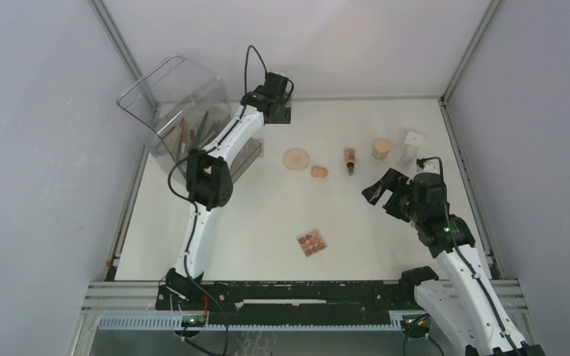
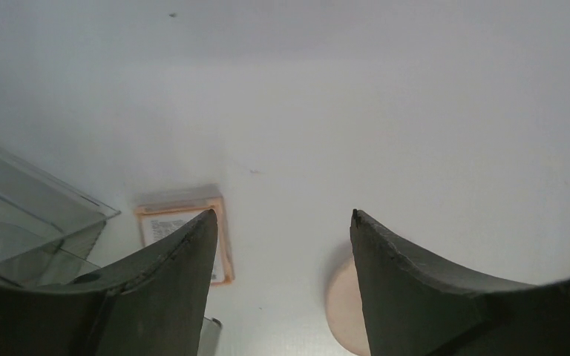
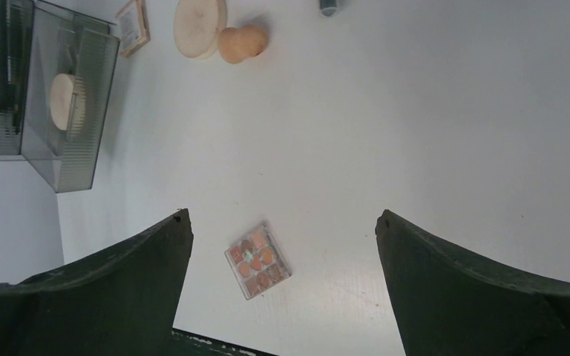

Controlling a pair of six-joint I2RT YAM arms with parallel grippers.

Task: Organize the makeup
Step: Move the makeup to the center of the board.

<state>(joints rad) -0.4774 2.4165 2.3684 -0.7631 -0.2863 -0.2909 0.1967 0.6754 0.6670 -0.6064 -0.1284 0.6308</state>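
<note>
Gaping empty: left gripper (image 2: 282, 216), right gripper (image 3: 282, 215); powder disc (image 2: 339, 305), orange-framed square item (image 2: 174, 216) half-hidden behind left one.

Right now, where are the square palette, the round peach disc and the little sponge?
square palette (image 1: 312, 242), top external view, middle of its pans.
round peach disc (image 1: 295, 159), top external view, centre of its top.
sponge (image 1: 319, 172), top external view, middle of its body.

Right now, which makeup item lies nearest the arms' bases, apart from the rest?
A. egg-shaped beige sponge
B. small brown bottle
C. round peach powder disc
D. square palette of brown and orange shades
D: the square palette of brown and orange shades lies alone toward the near edge; the round peach powder disc, beige sponge and small brown bottle sit farther back.
</note>
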